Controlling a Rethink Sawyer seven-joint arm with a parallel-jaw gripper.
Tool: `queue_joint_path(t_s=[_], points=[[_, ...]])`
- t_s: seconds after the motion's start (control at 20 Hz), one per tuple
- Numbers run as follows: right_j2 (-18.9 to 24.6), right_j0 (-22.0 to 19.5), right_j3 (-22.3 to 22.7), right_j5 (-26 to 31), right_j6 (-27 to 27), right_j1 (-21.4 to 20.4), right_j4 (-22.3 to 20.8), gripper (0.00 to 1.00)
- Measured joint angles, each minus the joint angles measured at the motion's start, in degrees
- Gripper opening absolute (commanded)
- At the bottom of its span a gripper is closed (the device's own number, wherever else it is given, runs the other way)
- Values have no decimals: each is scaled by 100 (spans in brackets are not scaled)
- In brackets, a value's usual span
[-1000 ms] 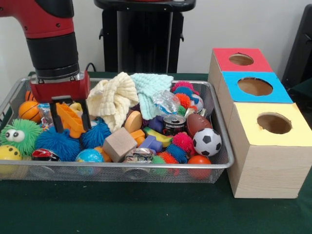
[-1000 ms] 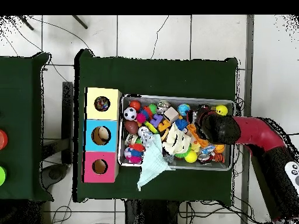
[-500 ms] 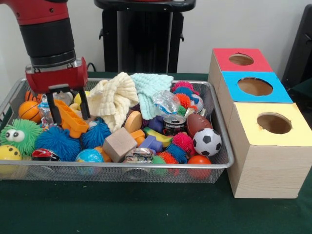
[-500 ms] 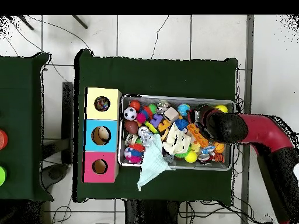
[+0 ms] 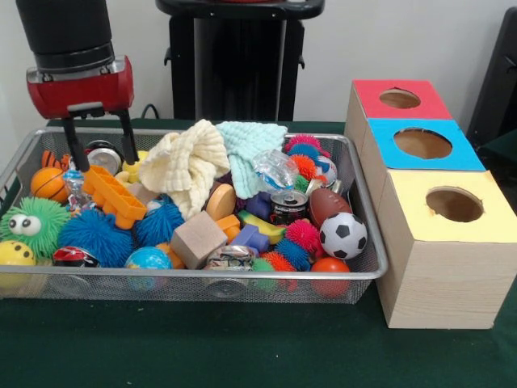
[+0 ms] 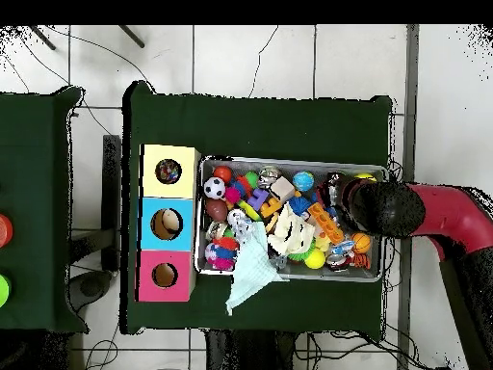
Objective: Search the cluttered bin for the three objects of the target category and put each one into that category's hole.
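**hand raised over the cluttered tray**

the red-and-black hand (image 5: 100, 139) hangs with its two dark fingers (image 5: 128, 137) spread wide and empty above one end of the shallow silver wire-mesh bin (image 5: 367, 242). just below the hand lies an orange ridged plastic block (image 5: 112, 196). beside it sit a cream knitted cloth (image 5: 187, 166) and a mint-green knitted cloth (image 5: 246, 147). well away from the hand, beyond the bin's other end, is the round hole in the yellow-topped wooden box (image 5: 454, 204); overhead, something multicoloured shows inside it (image 6: 168, 171). all stand on the green-covered bench (image 5: 242, 347).

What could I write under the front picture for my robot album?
Open gripper hangs empty over an orange block in the toy-stuffed bin, beside three boxes with holes.
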Motion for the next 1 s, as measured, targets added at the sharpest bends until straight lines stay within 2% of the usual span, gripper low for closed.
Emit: queue_joint_path(t_s=[0.25,0.65,1.0], points=[[1,-77,151,0,-5,-19,-58,100],[-1,-221,380,-1,-97,357,-532,100],[-2,-220,390,-1,-120,684,-845,100]])
